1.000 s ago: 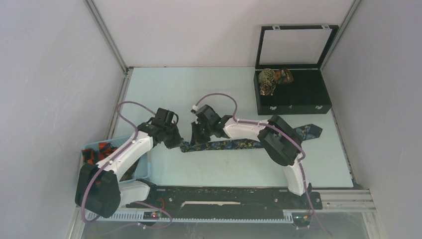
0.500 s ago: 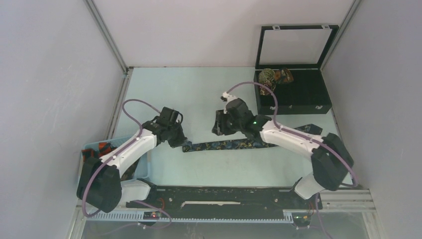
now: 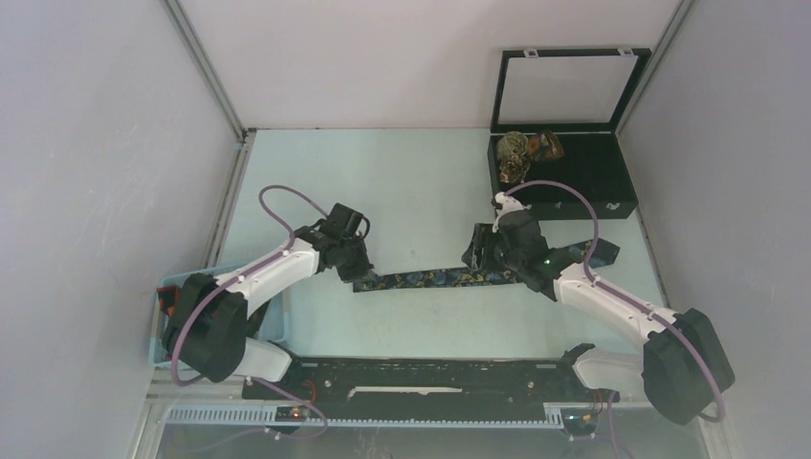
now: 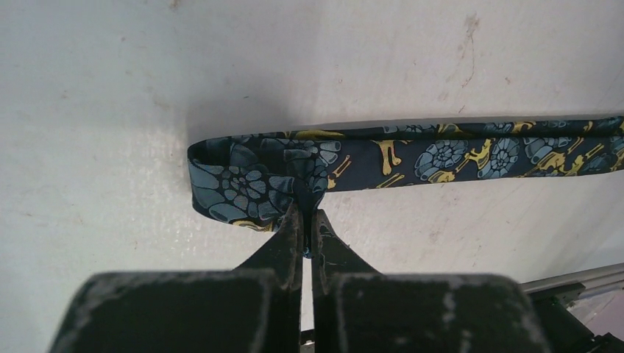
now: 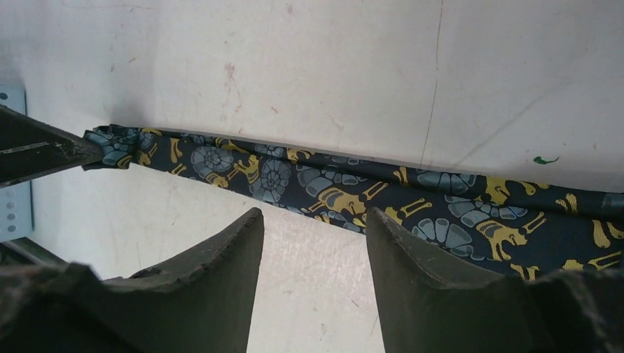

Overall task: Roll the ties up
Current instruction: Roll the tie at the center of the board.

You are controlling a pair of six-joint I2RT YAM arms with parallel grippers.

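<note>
tie: dark navy patterned fabric necktie (image 3: 449, 277) flat across the middle of the pale tabletop (image 3: 383, 172), wide end toward its right edge | left claw (image 4: 307, 215): clenched on the narrow end | right claw (image 5: 313, 217): released, above the tie's mid-length

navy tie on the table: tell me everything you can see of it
The navy tie looks like woven fabric, dark blue with pale blue shell shapes and yellow motifs. It lies flat and unrolled on the table, nearly straight, with its narrow end to the left and its wider pointed end to the right, partly hidden by the right arm. The narrow end looks folded over on itself and is pinched in the shut left gripper. The right gripper hangs open over it, apparently not touching.
</note>
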